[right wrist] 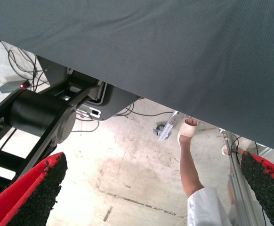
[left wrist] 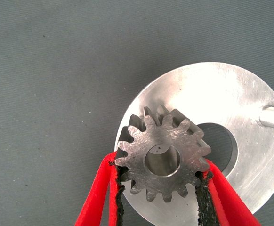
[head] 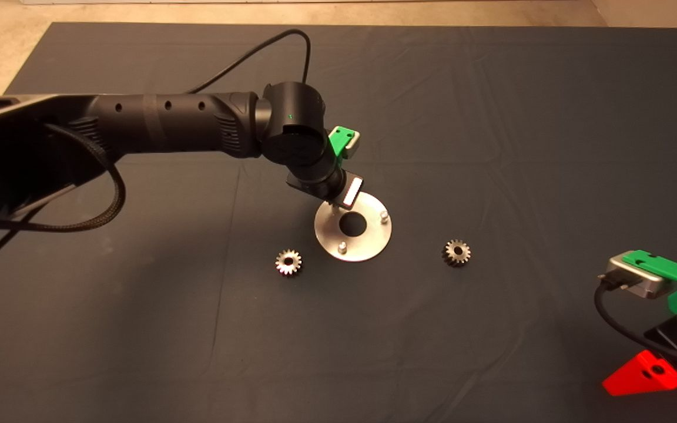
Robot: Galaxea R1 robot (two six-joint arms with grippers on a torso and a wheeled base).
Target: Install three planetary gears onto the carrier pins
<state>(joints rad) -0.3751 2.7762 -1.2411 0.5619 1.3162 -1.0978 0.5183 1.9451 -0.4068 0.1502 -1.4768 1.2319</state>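
My left gripper (left wrist: pixel 161 169) is shut on one planetary gear (left wrist: pixel 164 160), gripping its toothed rim from both sides. It holds the gear flat over the edge of the shiny round disc (left wrist: pixel 221 94), and a silvery round face shows in the gear's centre hole. One carrier pin (left wrist: pixel 273 117) stands beside it. In the head view the left arm's wrist covers this gear and the far-left pin of the disc (head: pixel 368 241). Two pins (head: pixel 383 216) (head: pixel 342 247) stand bare. Two more gears lie flat on the mat, one left (head: pixel 288 262) and one right (head: pixel 457 252) of the disc. My right gripper (head: pixel 644 373) is parked open at the lower right.
The dark mat (head: pixel 491 117) covers the table. The right wrist view looks past the mat's edge (right wrist: pixel 174 47) at the floor, with a black robot base (right wrist: pixel 38 113), cables and a person's leg (right wrist: pixel 189 160).
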